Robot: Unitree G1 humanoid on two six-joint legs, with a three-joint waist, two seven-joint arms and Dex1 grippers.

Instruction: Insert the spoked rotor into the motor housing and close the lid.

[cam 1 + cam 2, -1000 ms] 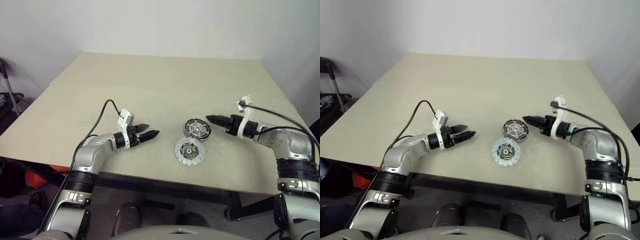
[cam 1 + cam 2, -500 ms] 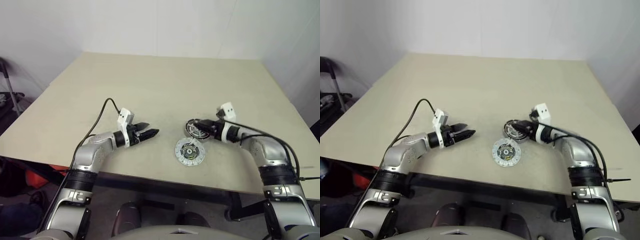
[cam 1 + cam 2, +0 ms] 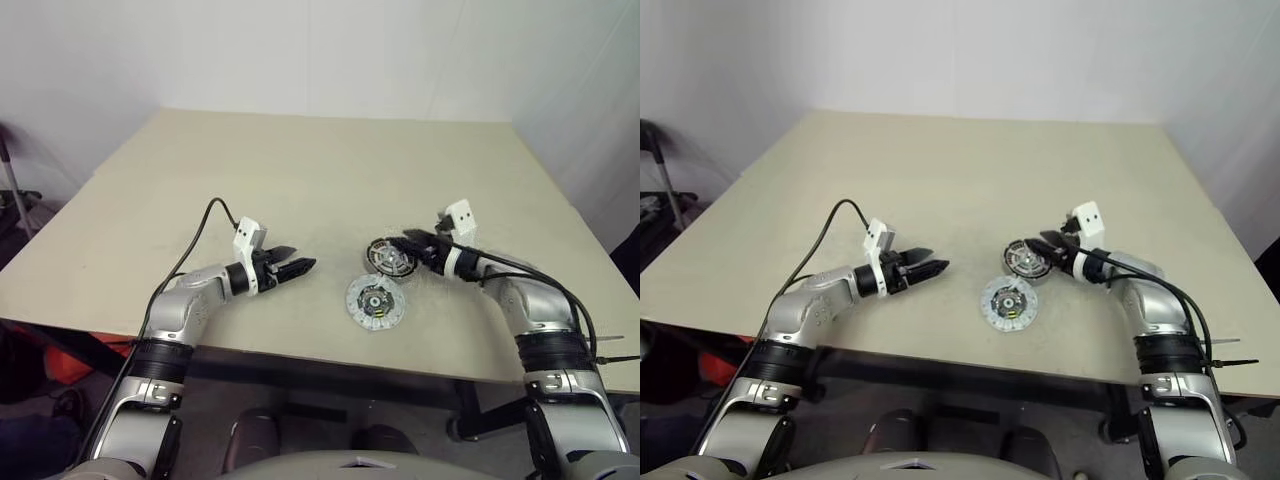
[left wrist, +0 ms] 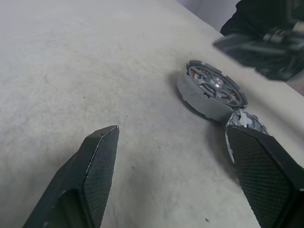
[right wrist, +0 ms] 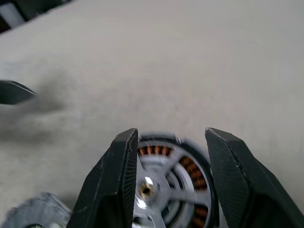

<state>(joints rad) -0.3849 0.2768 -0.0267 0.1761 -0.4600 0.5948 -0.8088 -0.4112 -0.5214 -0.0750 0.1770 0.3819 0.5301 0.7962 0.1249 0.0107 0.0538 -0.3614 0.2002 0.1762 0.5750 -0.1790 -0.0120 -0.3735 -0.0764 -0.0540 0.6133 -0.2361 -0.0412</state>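
Right wrist view: right hand (image 5: 168,180) spread over spoked rotor (image 5: 166,183), seemingly seated in motor housing (image 3: 391,257); no writing legible.

Spoked rotor (image 5: 164,178) half behind the right end effector (image 5: 168,175) fingers (lid (image 5: 33,211) edge-cropped).

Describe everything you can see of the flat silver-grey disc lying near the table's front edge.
The flat silver-grey round metal disc lies tilted on the beige table, face up, showing a dark centre with small green-yellow bits and a ribbed, paler rim. It sits just in front of the round motor part with silver spokes over copper coils, so close that a gap can't be made out. Neither hand touches it.
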